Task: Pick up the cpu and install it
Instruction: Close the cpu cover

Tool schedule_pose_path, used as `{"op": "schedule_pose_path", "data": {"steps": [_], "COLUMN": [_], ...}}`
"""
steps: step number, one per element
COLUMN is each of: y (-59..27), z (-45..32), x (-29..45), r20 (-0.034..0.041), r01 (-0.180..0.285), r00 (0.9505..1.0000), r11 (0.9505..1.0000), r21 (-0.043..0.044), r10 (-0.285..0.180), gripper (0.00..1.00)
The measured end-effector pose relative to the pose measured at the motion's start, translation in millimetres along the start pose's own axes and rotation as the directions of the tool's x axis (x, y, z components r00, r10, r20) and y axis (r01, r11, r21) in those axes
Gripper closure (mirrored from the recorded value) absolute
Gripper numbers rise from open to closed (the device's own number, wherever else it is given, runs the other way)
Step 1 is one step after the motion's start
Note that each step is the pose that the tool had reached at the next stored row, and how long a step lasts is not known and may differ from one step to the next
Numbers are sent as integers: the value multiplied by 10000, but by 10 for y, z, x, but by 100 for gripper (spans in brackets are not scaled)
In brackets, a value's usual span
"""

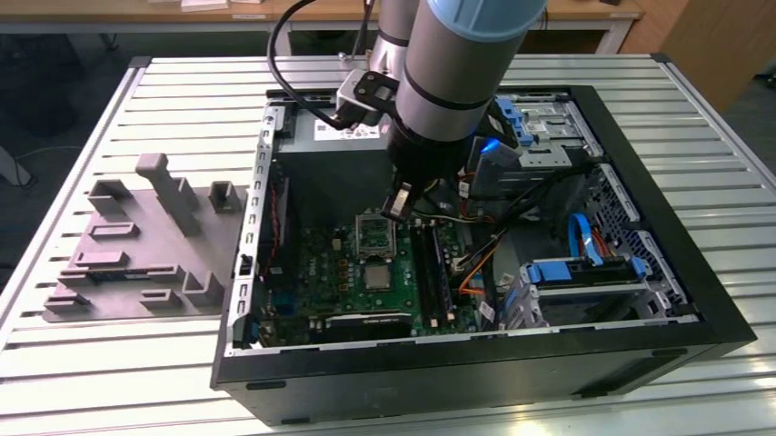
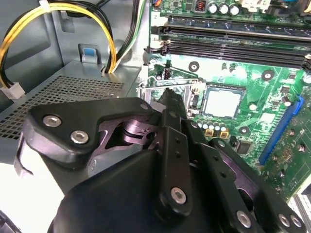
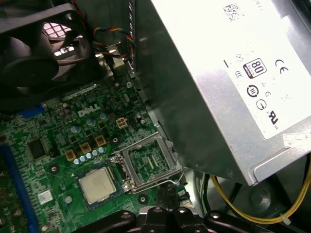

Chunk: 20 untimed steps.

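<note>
**Cpu lies in its socket, gripper beside the open frame**

You have the gripper (image 1: 398,203) inside the open computer case (image 1: 485,374), low over the motherboard (image 1: 352,272). Its fingers are drawn together to a narrow tip and carry no chip. In the first wrist view the tip (image 3: 167,194) is at the thin wire lever (image 3: 171,180); whether it pinches the lever I cannot tell.

The cpu (image 1: 378,278) lies flat in its socket, silvery top up, on the near side of the hinged metal frame (image 1: 373,234), which stands open beside it in both wrist views (image 2: 170,83) (image 3: 148,162).

The big grey power supply (image 3: 233,73) crowds the frame closely. It carries a white label (image 3: 262,82) of printed marks. Yellow cables (image 2: 58,7) loop beside it, and a black fan (image 3: 34,58) sits past the board. A grey fixture (image 1: 140,245) rests on the slatted table (image 1: 97,363), at the exterior view's left of the case.
</note>
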<state>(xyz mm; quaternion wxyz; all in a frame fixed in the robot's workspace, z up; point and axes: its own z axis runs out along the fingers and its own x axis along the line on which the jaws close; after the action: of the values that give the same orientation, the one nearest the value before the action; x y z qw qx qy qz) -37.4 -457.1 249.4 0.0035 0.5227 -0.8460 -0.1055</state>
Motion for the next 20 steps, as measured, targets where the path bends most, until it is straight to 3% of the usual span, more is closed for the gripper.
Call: {"op": "schedule_pose_path", "data": {"steps": [3,20], "y": [-22,-38], "z": [32,38], "x": [-4,-1], "r20": [98,85], "r01": [14,14], "r00": [10000,10000], "r11": [10000,10000], "r21": [-48,-45], "r10": [-14,-14], "gripper": [89,89]}}
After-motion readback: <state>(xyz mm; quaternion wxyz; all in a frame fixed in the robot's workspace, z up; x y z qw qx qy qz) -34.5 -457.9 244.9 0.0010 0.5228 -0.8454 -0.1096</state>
